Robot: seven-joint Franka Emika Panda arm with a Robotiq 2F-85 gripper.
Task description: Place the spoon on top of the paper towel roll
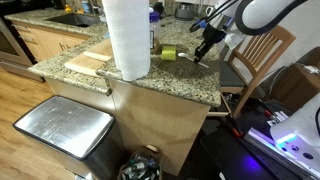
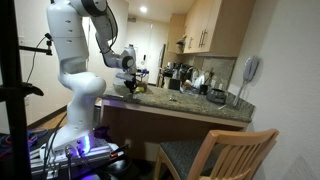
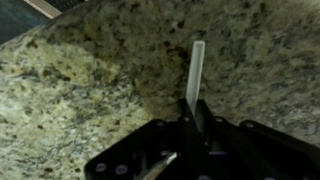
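Observation:
The paper towel roll (image 1: 127, 38) stands upright on the granite counter (image 1: 180, 78), tall and white. My gripper (image 1: 203, 50) hovers low over the counter to the right of the roll, past a yellow-green cylinder (image 1: 168, 54). In the wrist view my gripper (image 3: 194, 112) is shut on the spoon (image 3: 196, 68), whose thin pale handle sticks out past the fingertips over the granite. The spoon's bowl glints below the fingers (image 3: 160, 165). In an exterior view my gripper (image 2: 131, 85) is at the counter's near end.
A flat pale wooden board (image 1: 88, 62) lies left of the roll. A wooden chair (image 1: 262, 60) stands beside the counter's end. A steel bin (image 1: 62, 135) sits on the floor below. Kitchen items (image 2: 195, 85) crowd the counter's far part.

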